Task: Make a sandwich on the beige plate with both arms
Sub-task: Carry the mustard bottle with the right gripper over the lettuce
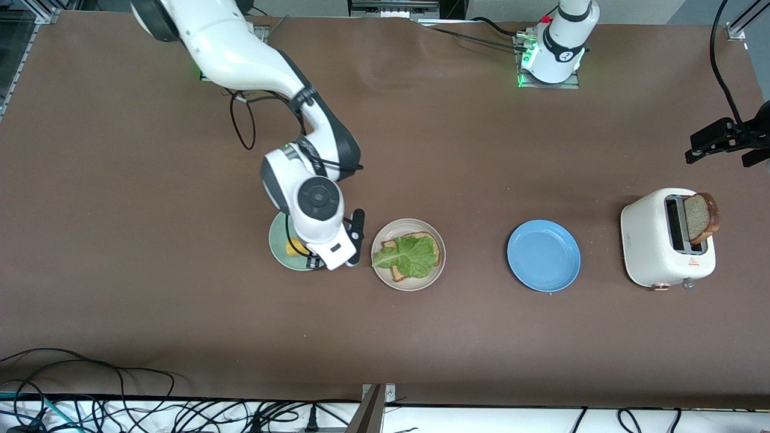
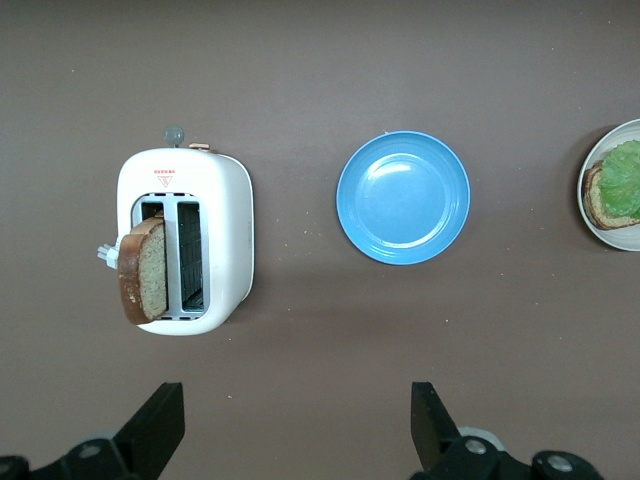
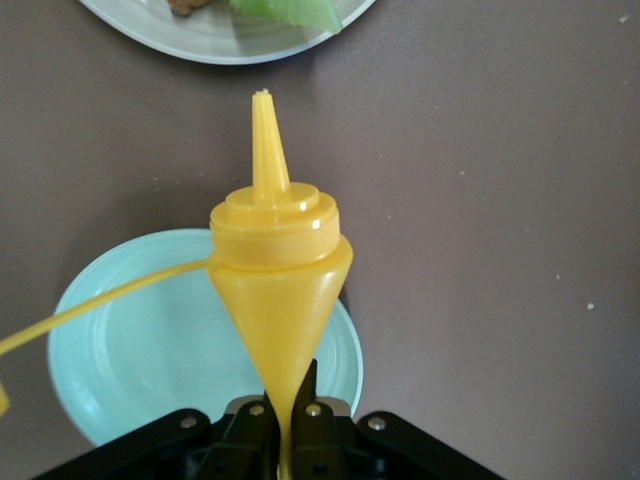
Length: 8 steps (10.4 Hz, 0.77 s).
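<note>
The right gripper, at centre-left of the front view, is clamped tight on a yellow squeeze bottle, holding it over the mint-green plate with the nozzle aimed toward the beige plate just beside it. On that beige plate, in the middle of the front view, lies the half-built sandwich: one bread slice with a ruffled lettuce leaf on top and no second slice yet. The second slice stands up out of the white toaster at the right of the frame, past the blue plate. The left gripper hangs high above the table with its jaws spread wide and nothing between them; its wrist view looks down on toaster and blue plate. The step in hand looks like the sauce: the bottle is lifted but not yet over the lettuce. The next move would call for carrying the nozzle across to the beige plate's centre and tipping it down over the leaf, and for the left arm to descend on the toast, gripping its exposed upper edge.
</note>
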{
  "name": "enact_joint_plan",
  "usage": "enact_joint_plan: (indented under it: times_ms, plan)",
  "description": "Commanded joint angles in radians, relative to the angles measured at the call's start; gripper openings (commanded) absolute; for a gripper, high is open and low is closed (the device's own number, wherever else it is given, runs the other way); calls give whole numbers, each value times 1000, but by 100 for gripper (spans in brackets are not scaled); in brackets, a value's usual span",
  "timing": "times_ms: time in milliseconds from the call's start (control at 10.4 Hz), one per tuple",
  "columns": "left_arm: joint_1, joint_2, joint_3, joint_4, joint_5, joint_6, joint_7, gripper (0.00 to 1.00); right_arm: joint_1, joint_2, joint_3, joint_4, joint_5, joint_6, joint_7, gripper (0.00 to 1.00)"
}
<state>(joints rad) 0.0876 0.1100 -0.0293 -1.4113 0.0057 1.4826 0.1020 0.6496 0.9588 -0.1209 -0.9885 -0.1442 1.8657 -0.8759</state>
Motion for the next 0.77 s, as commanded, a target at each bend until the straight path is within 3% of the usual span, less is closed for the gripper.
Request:
enact_joint_plan:
  times_ms: [0,386,676]
  plan:
    - [17,2,-8,8,-15,-5,21,100,60,48,-65,97,-75,27,14,0]
    - [18,5,-6,9,-15,-4,21,100,151,48,-129,117,-192,73,12,0]
    - [18,7,-6,9,-15,-4,21,100,157,38,-137,116,-193,70,3,0]
